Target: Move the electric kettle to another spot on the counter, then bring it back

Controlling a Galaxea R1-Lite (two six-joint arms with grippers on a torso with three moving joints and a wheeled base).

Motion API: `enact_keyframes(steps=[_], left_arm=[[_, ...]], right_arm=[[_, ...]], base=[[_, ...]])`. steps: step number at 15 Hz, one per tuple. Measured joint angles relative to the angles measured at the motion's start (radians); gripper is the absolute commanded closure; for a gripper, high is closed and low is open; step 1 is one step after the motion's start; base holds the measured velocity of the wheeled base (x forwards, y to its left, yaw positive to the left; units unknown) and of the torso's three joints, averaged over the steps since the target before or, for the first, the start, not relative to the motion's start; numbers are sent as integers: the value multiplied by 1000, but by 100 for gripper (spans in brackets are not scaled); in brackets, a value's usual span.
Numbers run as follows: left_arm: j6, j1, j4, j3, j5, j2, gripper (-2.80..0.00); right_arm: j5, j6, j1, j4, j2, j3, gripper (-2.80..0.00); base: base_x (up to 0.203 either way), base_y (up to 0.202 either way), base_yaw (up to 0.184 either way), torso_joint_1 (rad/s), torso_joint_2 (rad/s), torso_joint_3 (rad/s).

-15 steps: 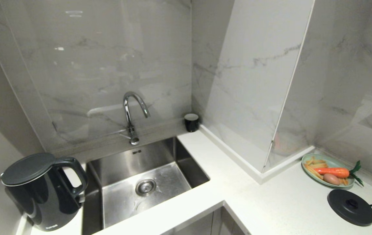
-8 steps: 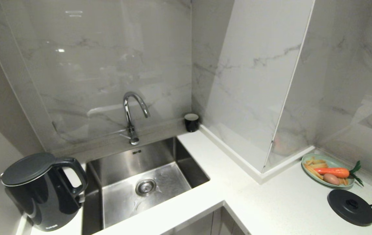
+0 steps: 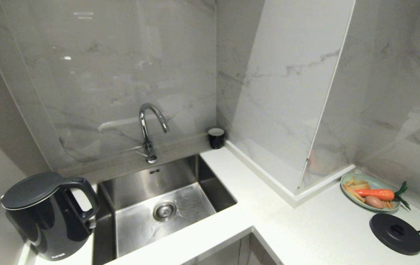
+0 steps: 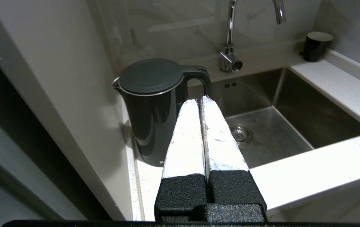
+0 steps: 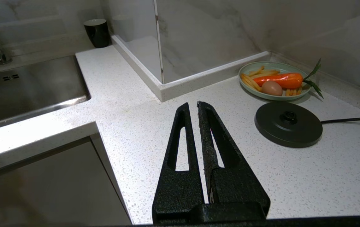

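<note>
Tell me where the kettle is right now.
The kettle stands on the counter at the head view's lower left, just left of the sink, against the side wall.

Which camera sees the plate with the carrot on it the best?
The right wrist view. There the plate shows whole and close, with the carrot, an egg and fries on it. The head view shows it small at the far right. The left wrist view does not show it.

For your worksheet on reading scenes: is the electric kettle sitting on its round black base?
No. The electric kettle stands left of the sink; the base lies bare at far right.
</note>
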Motion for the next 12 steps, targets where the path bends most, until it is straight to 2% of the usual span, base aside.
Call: enact_keyframes(steps=[3, 6, 8, 10, 12], left_arm=[[33, 51, 25, 7, -26, -56, 0], [41, 64, 43, 46, -72, -125, 0], [46, 62, 47, 87, -158, -192, 0], [54, 59, 43, 176, -239, -243, 0], [58, 58, 28, 283, -262, -267, 0]], right_arm=[[0, 0, 0, 0, 0, 0, 0], [0, 0, 0, 0, 0, 0, 0], [1, -1, 0, 0, 0, 0, 0], [0, -1, 0, 0, 0, 0, 0], [1, -4, 0, 0, 0, 0, 0]], base=[[0, 0, 0, 0, 0, 0], [0, 0, 0, 0, 0, 0], [0, 0, 0, 0, 0, 0], [0, 0, 0, 0, 0, 0], [0, 0, 0, 0, 0, 0]])
